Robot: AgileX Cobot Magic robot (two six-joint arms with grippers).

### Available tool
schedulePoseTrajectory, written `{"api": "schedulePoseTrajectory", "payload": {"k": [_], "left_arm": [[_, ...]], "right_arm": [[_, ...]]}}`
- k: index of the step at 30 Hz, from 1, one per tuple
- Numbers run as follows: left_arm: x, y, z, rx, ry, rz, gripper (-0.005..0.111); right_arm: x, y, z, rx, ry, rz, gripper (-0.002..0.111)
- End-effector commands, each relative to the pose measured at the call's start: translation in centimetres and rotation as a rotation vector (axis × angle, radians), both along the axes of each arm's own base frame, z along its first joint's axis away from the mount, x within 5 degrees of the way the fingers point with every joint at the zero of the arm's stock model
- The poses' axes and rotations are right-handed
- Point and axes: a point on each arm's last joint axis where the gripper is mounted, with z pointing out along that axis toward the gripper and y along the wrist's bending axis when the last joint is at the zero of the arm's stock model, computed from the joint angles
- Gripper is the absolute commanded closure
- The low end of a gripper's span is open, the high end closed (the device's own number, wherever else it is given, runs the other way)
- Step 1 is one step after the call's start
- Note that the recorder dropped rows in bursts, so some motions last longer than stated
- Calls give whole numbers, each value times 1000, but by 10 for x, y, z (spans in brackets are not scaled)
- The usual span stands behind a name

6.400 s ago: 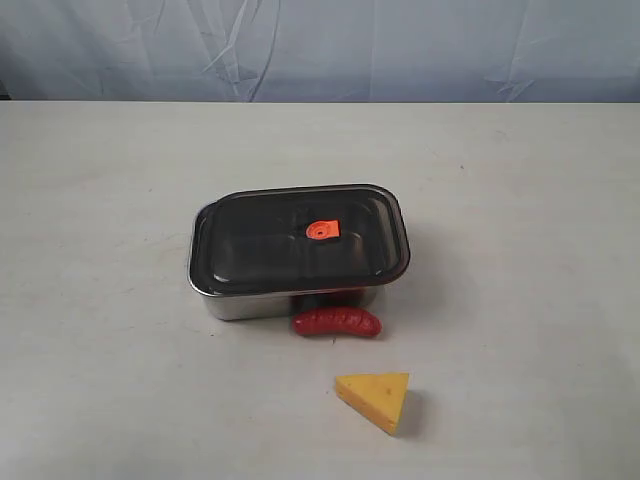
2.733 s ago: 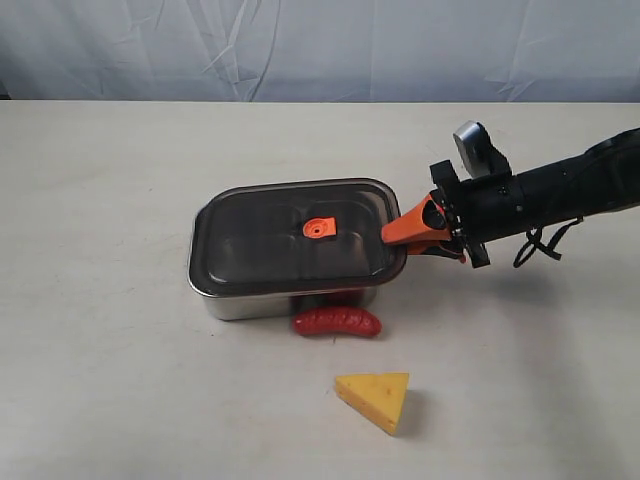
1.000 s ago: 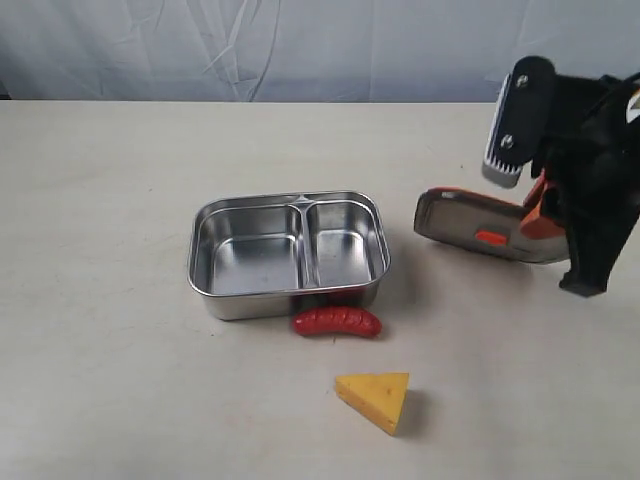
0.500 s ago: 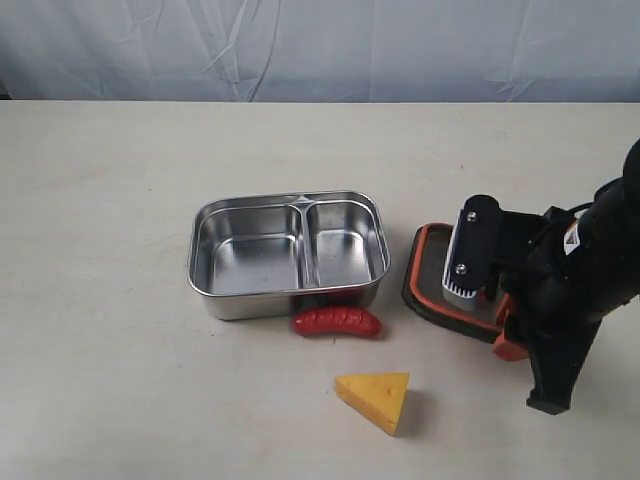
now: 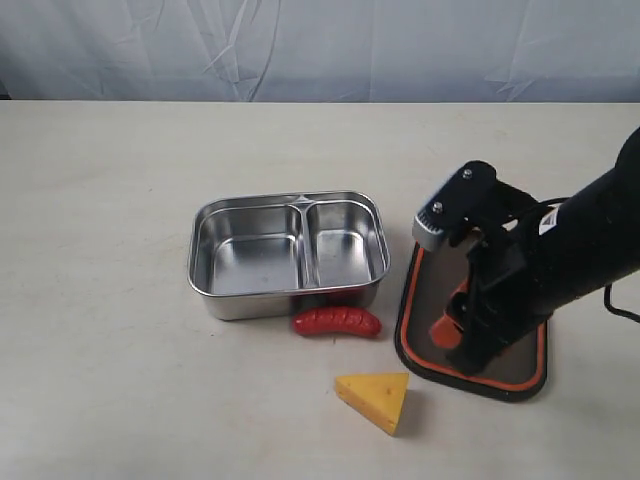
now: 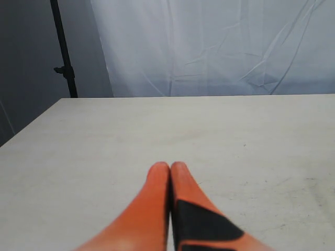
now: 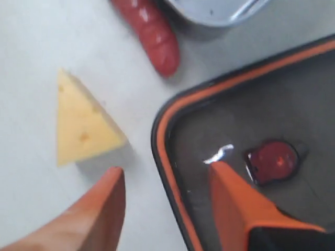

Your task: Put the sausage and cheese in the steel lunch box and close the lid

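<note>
Right tool (image 7: 167,170) is half open, gripping nothing, one finger over the table (image 5: 100,380) and the other over the lid (image 5: 520,368). The lid lies seal-up just right of the open box (image 5: 250,303). The sausage (image 5: 337,321) sits against the box's front wall, and the cheese (image 5: 375,397) is nearby, apart. Left tool (image 6: 170,166) is pinched closed over bare table.
</note>
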Motion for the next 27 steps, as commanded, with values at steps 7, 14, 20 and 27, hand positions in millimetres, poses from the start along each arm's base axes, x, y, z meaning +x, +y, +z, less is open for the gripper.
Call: {"api": "schedulePoseTrajectory", "payload": {"k": [7,14,20,27], "left_arm": [[0,0,0,1,-14,-2,107],[0,0,0,1,-14,-2,107],[0,0,0,1,-14,-2,107],[0,0,0,1,-14,-2,107]], "right_arm": [[9,27,-25,94,49,-130,59],[8,50,-46,86,-1,-128,59],[15,56,-61,100,-11,-220,59],[18,57,-76,75,5,-255,59]]}}
